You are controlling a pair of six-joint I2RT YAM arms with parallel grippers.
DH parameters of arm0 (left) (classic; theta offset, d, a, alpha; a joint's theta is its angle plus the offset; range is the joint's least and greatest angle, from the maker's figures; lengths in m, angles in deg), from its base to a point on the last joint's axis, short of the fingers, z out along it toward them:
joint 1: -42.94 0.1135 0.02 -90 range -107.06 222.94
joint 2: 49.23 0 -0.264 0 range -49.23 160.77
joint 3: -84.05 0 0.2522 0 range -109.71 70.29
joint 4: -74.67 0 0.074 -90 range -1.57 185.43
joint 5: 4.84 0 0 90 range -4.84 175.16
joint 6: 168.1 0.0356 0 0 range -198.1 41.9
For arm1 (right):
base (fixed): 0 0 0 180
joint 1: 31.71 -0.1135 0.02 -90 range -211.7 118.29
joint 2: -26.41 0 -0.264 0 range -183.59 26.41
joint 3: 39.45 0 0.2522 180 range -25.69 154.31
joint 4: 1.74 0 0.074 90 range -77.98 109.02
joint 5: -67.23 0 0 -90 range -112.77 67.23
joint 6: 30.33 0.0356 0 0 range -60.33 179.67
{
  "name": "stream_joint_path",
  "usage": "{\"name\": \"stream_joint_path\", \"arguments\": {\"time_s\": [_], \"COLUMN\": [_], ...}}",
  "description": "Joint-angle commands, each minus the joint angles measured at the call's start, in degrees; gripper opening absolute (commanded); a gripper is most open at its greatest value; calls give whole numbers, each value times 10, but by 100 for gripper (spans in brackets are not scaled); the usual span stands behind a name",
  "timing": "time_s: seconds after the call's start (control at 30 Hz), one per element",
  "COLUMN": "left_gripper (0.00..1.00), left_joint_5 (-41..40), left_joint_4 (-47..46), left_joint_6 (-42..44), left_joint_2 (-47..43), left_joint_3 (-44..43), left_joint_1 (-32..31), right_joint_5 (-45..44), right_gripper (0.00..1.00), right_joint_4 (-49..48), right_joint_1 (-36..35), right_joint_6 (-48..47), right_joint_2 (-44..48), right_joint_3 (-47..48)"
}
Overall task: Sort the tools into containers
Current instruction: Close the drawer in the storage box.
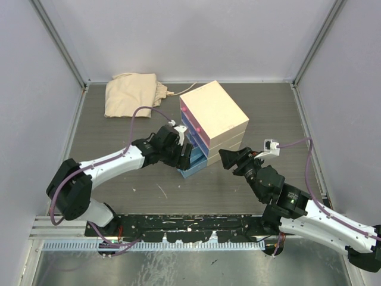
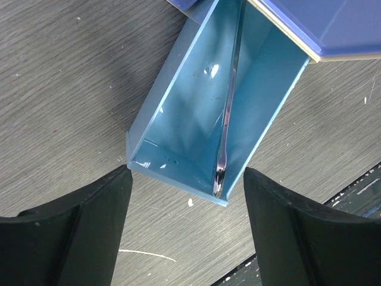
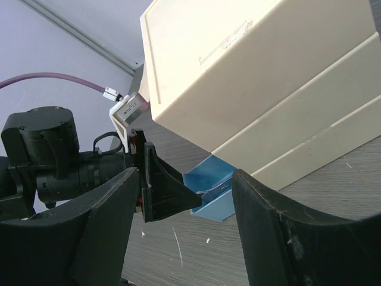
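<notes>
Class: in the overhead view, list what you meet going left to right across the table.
Beige cloth → left gripper → right gripper. The cream chest and light-blue drawer overlap the grippers, so they are left out.

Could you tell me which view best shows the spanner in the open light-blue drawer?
The left wrist view: the spanner lies lengthwise inside the light-blue drawer. The other two views show only part of the drawer, not the spanner.

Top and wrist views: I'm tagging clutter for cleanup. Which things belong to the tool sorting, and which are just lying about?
Part of the job: cream chest; light-blue drawer, pulled open; silver spanner lying inside it.
Just lying about: beige cloth, crumpled at the far left.
</notes>
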Motion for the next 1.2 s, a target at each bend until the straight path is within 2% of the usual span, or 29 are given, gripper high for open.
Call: {"name": "stream_joint_path", "arguments": {"time_s": [0.0,0.4,0.53,0.77,0.87,0.97,1.17], "left_gripper": [74,46,41,47,64,74,75], "left_joint_5": [8,-3,-5,-7,-6,-2,-22], "left_joint_4": [-29,-25,-26,-24,-23,-28,-23], "left_joint_6": [13,5,1,-8,-17,-22,-27], "left_joint_2": [12,24,25,12,-10,-36,-61], "left_joint_3": [-15,-13,-18,-23,-28,-28,-28], "left_joint_1": [-1,-2,-1,-1,0,1,8], "right_joint_5": [3,2,6,10,10,11,11], "right_gripper": [69,69,69,69,69,69,69], "right_joint_4": [-12,-13,-13,-17,-17,-17,-17], "right_joint_1": [0,0,0,0,0,0,0], "right_joint_6": [12,23,31,35,35,37,41], "right_joint_2": [5,11,9,8,9,9,6], "right_joint_3": [-2,-10,-13,-18,-19,-20,-22]}}
